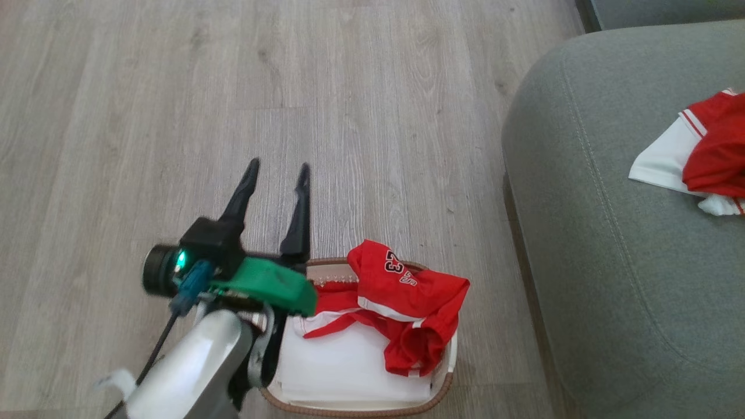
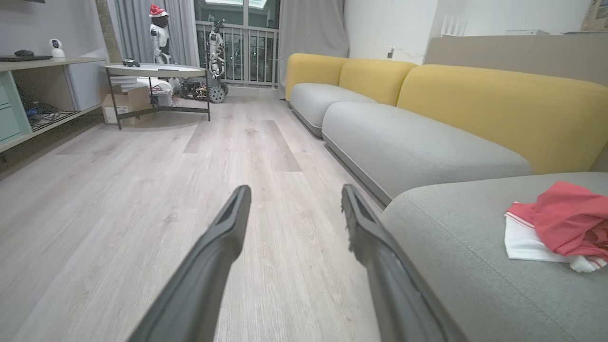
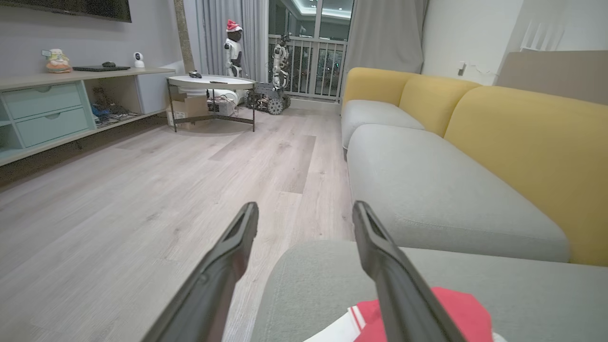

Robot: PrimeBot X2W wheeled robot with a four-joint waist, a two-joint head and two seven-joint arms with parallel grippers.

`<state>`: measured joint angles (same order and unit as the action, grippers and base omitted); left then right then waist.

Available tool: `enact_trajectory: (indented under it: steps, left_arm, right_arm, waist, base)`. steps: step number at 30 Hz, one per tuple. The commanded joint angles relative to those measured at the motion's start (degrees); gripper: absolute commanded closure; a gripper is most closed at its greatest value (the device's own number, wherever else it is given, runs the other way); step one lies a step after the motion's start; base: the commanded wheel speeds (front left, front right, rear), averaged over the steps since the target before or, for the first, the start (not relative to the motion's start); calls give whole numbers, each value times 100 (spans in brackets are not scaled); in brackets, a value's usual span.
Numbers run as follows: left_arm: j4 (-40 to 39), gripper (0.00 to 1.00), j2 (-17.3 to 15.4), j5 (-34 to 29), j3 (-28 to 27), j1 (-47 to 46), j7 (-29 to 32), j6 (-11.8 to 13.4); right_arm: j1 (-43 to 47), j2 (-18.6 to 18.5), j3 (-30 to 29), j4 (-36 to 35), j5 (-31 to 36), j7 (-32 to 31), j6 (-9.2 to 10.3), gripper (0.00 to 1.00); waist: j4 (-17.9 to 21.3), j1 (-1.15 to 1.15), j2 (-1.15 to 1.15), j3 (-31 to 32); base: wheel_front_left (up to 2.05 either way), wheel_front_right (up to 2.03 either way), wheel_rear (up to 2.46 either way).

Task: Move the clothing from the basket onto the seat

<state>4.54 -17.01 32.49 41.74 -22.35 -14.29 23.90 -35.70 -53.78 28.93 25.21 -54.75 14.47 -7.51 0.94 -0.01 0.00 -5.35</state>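
Clothing [image 1: 407,291]: red jersey numbered 23 heaped in the basket [image 1: 329,265]; more red-and-white fabric lies on the seat [image 1: 611,262].
Left gripper [image 1: 278,167]: fingers spread wide, empty, over the floor [image 1: 174,87] beside the basket's far rim.
Right gripper [image 3: 305,209]: fingers wide apart, empty, above the seat's corner.

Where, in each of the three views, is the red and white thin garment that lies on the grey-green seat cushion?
Head view: the red and white thin garment at the right edge, above the middle.
Left wrist view: lower right, near the edge.
Right wrist view: bottom edge, right of centre, partly cut off.
Shared landmark: the large grey-green upholstered seat cushion beneath it.
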Motion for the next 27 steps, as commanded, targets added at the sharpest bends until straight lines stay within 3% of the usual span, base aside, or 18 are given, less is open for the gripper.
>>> enact_trajectory:
  steps: [1,7,12,17,23,27]
  left_arm:
    - [-212,0,-183,-82,-349,-2,-71,21]
    - [-441,0,-109,-293,-874,472,-71,0]
    - [-597,0,21,-548,-1344,911,-71,-69]
    - [-634,0,254,-808,-1781,1290,-71,-267]
    - [-524,0,559,-1039,-2192,1633,-71,-685]
    - [-297,0,676,-1275,-2321,1764,-71,-926]
  right_arm:
    - [572,93,-503,-296,371,51,2,0]
    - [2151,1297,-2102,-1300,1468,52,2,0]
    - [2918,1981,-2615,-2004,1990,52,2,0]
    - [3388,2582,-2748,-2547,2477,52,2,0]
    - [3676,3216,-2707,-2770,2925,52,2,0]
    - [3762,3416,-2589,-2778,3051,52,2,0]
  waist:
    - [-29,1,0,25]
    - [-90,1,0,118]
    - [-95,1,0,154]
    - [-88,1,0,214]
    - [-54,1,0,283]
    - [-17,1,0,302]
  base:
    - [0,0,0]
    - [0,0,0]
    - [0,0,0]
    - [0,0,0]
    - [0,0,0]
    - [0,0,0]
